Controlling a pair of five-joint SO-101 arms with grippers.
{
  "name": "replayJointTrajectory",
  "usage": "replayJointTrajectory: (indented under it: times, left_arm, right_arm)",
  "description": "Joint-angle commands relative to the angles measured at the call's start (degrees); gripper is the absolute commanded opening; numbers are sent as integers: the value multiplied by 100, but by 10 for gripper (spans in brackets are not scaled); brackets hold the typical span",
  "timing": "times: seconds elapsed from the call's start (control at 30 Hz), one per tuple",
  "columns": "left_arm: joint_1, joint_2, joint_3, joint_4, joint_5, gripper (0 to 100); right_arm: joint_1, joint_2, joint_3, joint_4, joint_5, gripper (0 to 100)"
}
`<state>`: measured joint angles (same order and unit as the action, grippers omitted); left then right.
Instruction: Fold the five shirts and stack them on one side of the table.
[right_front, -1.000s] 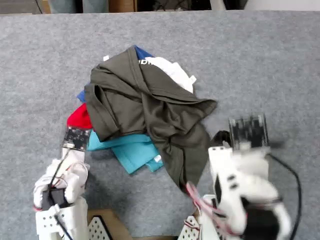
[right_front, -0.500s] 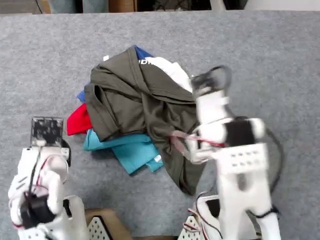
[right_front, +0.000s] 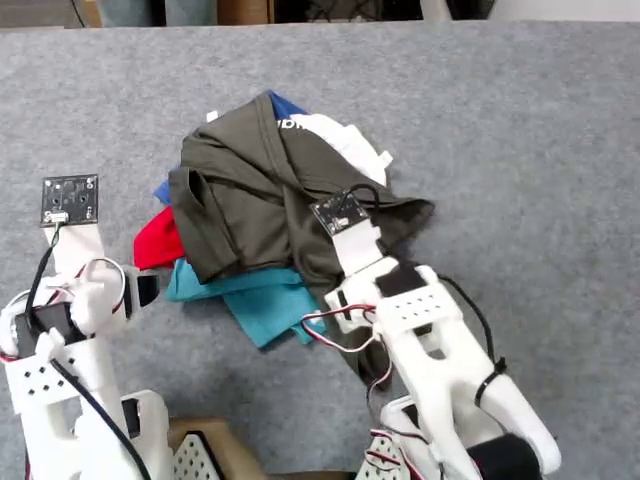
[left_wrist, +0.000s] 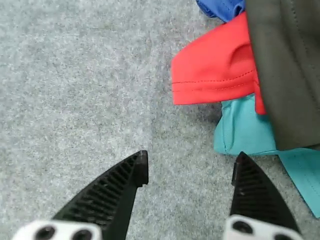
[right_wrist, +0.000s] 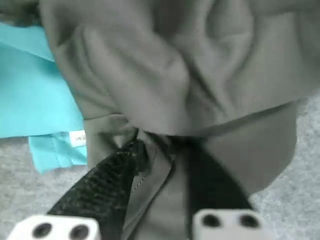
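Five shirts lie in one loose, unfolded heap near the middle of the grey felt-like table cover (right_front: 520, 130). A crumpled dark olive-grey fabric shirt (right_front: 265, 195) lies on top and covers most of the heap. From under it a white shirt (right_front: 345, 140) and a royal-blue shirt (right_front: 287, 104) show at the far edge. A bright red shirt (right_front: 158, 240) shows at the side toward the left arm, and a teal shirt (right_front: 255, 295) at the near edge, where its corner with a small white label (right_wrist: 76, 138) lies flat on the cover. The white left arm (right_front: 60, 375) stands off the heap's red corner. The left gripper (left_wrist: 192, 162) hangs over bare cover just beside the red and teal shirts, its two black ribbed jaws spread wide and holding nothing. The white right arm (right_front: 430, 340) leans over the near, trailing tail of the dark shirt, where that tail drapes across the teal one. In the right wrist view the right gripper (right_wrist: 167, 155) is down among the folds of the dark shirt, next to the teal shirt's labelled corner. Its jaws are parted only a little, and a hem of the dark cloth lies between them, with nothing lifted off the heap.
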<state>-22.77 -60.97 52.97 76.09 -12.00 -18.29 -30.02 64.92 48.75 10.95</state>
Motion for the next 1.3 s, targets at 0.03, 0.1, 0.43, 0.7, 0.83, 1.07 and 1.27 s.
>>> replayJointTrajectory:
  times: [0.03, 0.1, 0.43, 0.7, 0.83, 1.07, 1.27]
  left_arm:
    - [-22, 26, -277, 70, -202, 284]
    - [-22, 62, -321, 246, -519, 256]
    - [-22, 70, -330, 281, -536, 223]
    - [-514, 70, -374, 281, -141, 290]
    - [-523, 79, -576, 316, -141, 291]
    - [-462, 88, -1138, 281, 123, 293]
    - [1156, 712, -1895, 264, 914, 294]
  right_arm:
    - [211, -92, -558, 334, -149, 13]
    - [422, -303, -998, 826, -220, 13]
    - [2400, -1147, -3987, 3015, 211, 12]
    - [5468, -629, -5578, 2796, 985, 12]
    - [6840, -251, -5833, 2268, 993, 12]
    - [8536, 374, -5798, 870, 774, 12]
    - [8316, 567, -5262, 862, 633, 14]
